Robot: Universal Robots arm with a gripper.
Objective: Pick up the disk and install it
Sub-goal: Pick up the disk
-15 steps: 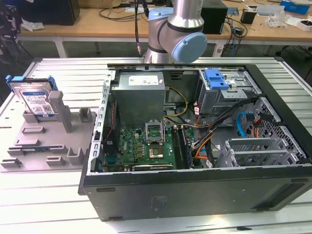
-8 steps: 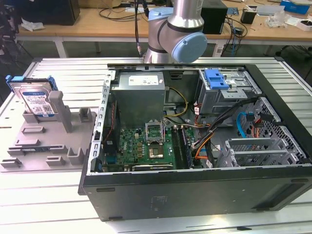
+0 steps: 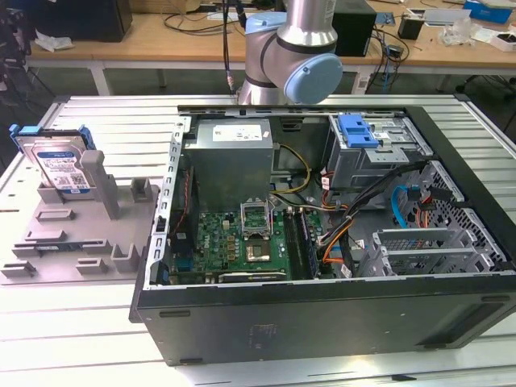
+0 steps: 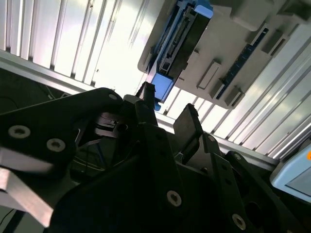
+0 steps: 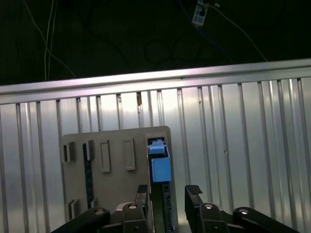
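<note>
We see disk point(image 3: 58, 161) upright in grey holder point(image 3: 89, 238), exterior view, 9 o'clock from open case point(image 3: 322, 310). Gripper point(image 5: 168, 190) spread, empty. We judge disk rigid, hefty, shock-sensitive; grasp blue carrier edges.

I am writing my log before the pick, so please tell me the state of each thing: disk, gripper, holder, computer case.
disk: stands on edge in the grey holder, not gripped.
gripper: open, empty, above the disk.
grey holder: carries the disk.
computer case: lying on its side, open, inside exposed.
</note>
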